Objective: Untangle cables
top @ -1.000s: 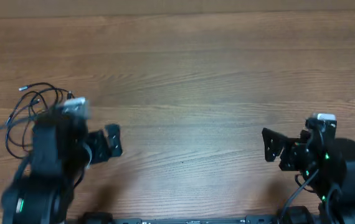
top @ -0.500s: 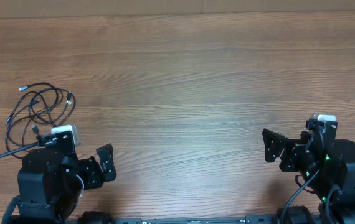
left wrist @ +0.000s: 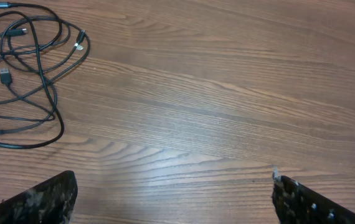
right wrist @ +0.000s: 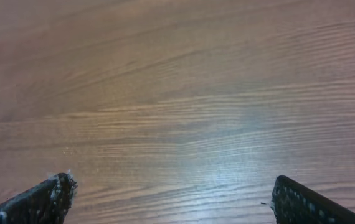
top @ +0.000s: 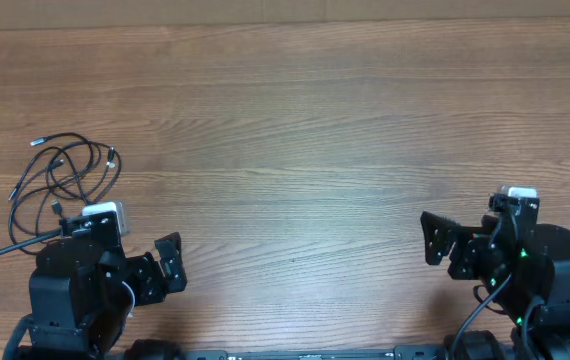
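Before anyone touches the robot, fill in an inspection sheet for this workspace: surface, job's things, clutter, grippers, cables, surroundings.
Surface: wooden table, bare across the middle and right.
Job's things: thin black cables in loose overlapping loops at the far left, with small plug ends, one silver-tipped.
Clutter: nothing seen in the overhead view.
Grippers: left gripper open and empty, near the loops but not touching them; right gripper open and empty, over bare wood.
Cables: one strand trails towards the picture's left edge.
Surroundings: a pale strip beyond the table's far edge; cannot tell what it is.
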Robot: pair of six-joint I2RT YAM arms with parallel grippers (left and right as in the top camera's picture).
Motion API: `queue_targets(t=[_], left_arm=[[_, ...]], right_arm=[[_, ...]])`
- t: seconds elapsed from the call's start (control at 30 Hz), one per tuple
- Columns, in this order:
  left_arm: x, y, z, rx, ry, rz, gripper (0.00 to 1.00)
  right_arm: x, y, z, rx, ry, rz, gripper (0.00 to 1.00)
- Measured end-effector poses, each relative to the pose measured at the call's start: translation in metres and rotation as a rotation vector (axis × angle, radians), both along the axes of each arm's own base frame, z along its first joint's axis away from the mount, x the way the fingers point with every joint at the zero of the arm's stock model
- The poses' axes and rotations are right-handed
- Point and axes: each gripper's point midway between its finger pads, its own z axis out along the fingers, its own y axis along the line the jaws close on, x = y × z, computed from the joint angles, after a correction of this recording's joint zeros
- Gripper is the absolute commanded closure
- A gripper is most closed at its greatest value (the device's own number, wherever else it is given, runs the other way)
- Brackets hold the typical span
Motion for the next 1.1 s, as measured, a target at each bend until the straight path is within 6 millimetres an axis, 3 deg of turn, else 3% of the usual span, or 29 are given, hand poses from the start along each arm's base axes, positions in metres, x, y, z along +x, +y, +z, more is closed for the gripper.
queue_targets(t=[0.13,0.27,0.5,0.7,1.1], left_arm=[[0.0,0.0,0.0,0.0,0.0,0.0,0.0],[0.0,0.0,0.0,0.0,0.002,0.0,0.0],[0.0,0.0,-0.001,0.001,0.005,0.0,0.0],[0.0,0.0,-0.002,0.001,0.006,0.0,0.0],[0.0,0.0,-0.002,0.001,0.007,0.0,0.0]], right_arm=[[-0.003,-0.002,0.006,-0.005,-0.052,-0.001,0.0],[-0.009,-0.003,0.028,-0.015,-0.227,0.009,0.0],[-0.018,-0.006,0.039,-0.013,-0.471,0.001,0.0],[-0.009,-0.012,0.055,-0.008,-0.682,-0.04,0.0],[0.022,-0.012,0.051,0.008,-0.957,-0.054,0.0]])
